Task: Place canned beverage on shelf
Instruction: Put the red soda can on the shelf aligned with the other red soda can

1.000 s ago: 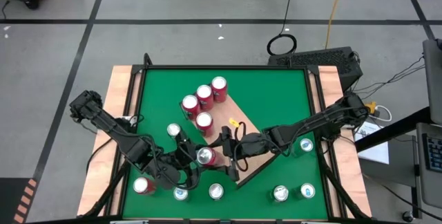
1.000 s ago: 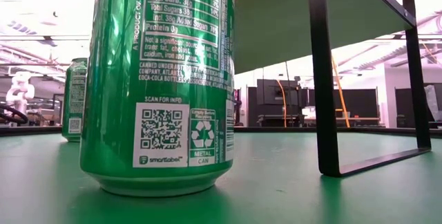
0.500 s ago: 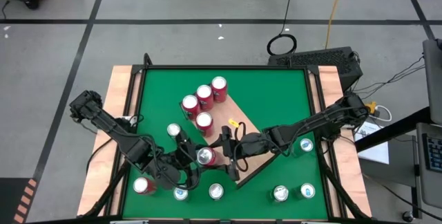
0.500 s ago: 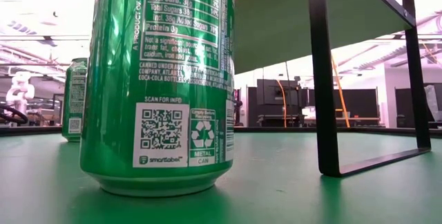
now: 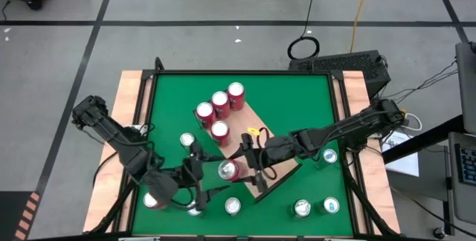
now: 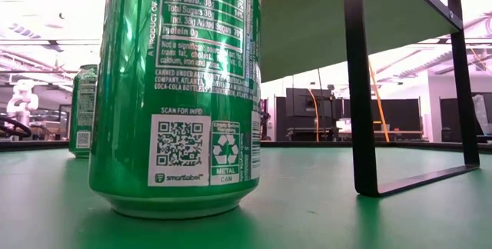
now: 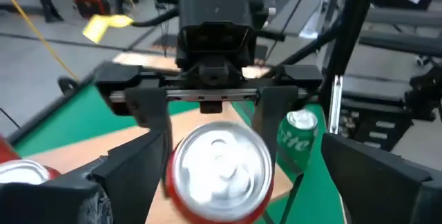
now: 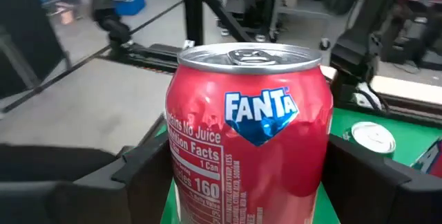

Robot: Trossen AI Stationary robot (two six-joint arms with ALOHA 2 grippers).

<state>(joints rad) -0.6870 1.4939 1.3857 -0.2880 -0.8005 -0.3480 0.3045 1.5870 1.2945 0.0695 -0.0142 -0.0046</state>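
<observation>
A red Fanta can (image 5: pixel 229 170) is over the near-left edge of the light wood shelf (image 5: pixel 271 148), with my right gripper (image 5: pixel 249 168) shut on it. In the right wrist view the can (image 8: pixel 248 134) fills the picture between that gripper's fingers. My left gripper (image 5: pixel 207 174) is on the can's left side and stands open. In the left wrist view its fingers stand wide on either side of the can (image 7: pixel 219 175) and do not touch it. The can's base is hidden. My right gripper pinches the can's side wall (image 8: pixel 181 182) between its two fingers, on the upper half of the can. The fingers (image 7: pixel 157 131) come in about level from the table's right. The can has its silver top up. I cannot tell whether its base rests on the shelf.
Several red cans (image 5: pixel 219 107) stand by the shelf's far-left end. Green cans stand on the green table (image 5: pixel 297 92) near its front edge (image 5: pixel 301 208) and at the right (image 5: pixel 328 155); a red one (image 5: pixel 152 200) is at the near left. The low view shows a green can (image 6: pixel 177 87) and the shelf's black leg (image 6: pixel 360 87).
My left gripper has opened wider and risen, leaving the can. My right gripper has carried the can a little up and toward the table's right.
</observation>
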